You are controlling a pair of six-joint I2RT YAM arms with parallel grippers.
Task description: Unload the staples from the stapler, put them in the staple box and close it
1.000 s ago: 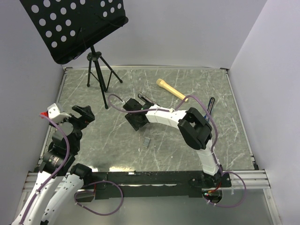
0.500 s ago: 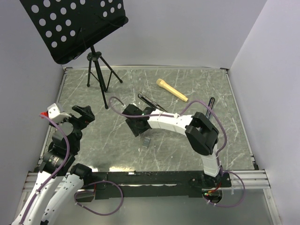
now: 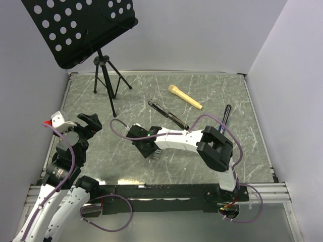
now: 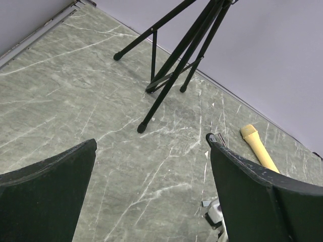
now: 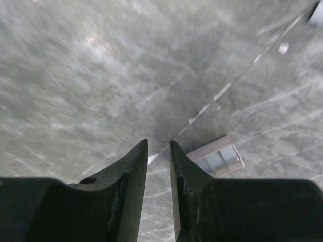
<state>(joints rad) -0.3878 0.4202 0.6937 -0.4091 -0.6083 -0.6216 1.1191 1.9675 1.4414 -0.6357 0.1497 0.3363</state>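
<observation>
On the green marbled table (image 3: 252, 151), back left, stands a black perforated music stand (image 3: 81, 30) on a tripod. The left arm (image 3: 65, 156) is parked at the near-left edge, with the left gripper (image 4: 151, 143) released and spread wide over bare table. The right arm (image 3: 181, 138) reaches low across the centre. The stapler (image 3: 169, 114) lies hinged open beyond the right arm, well apart from it. A tan handle (image 3: 185, 97) lies further back and a pen (image 3: 226, 113) to the right. The right gripper (image 5: 157, 142) is clenched almost fully, with only a thin slit between the fingers and nothing in it. The staples (image 5: 215, 157) lie flat on the table just beside the outer face of one finger, outside the grip. The blur leaves it unclear whether they touch. Judgement: the strip is out of the stapler, so the unloading looks essentially done. Risks: the pinch is off to one side of the strip, so a lift would come up empty. A sideways correction could push the strip with the finger flank and skid it over the smooth stone. It is thin and flat, with little edge to catch, and a hard squeeze could snap it.
</observation>
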